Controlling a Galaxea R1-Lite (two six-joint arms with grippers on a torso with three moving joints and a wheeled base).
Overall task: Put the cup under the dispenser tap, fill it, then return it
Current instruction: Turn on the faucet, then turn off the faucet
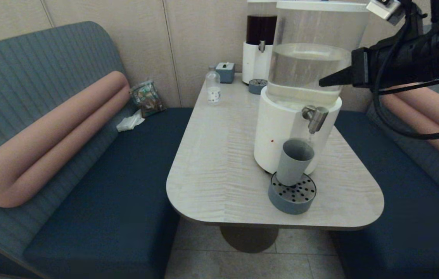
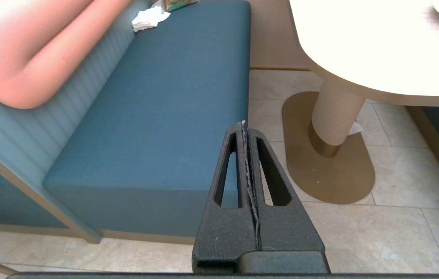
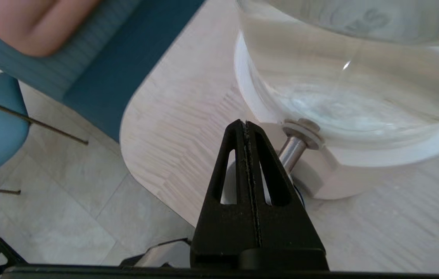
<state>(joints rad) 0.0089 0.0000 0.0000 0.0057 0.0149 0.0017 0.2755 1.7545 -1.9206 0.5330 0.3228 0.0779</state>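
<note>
On my pale table (image 1: 211,170): two dispensers, one cup (image 1: 294,162) under the dispenser tap (image 1: 315,117); both grippers, right gripper (image 1: 322,82) and left gripper (image 2: 244,126), closed empty.

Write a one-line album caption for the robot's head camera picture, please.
Grey-blue cup waits on its tray beneath the dispenser tap, right tool shut above.

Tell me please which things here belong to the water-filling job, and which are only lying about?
Belong to the job:
- cup, standing on the drip tray
- dispenser tap, above the cup
- right gripper, shut, raised beside the clear tank

Only lying about:
- small bottle
- dark-liquid dispenser
- snack packet and tissue on the bench
</note>
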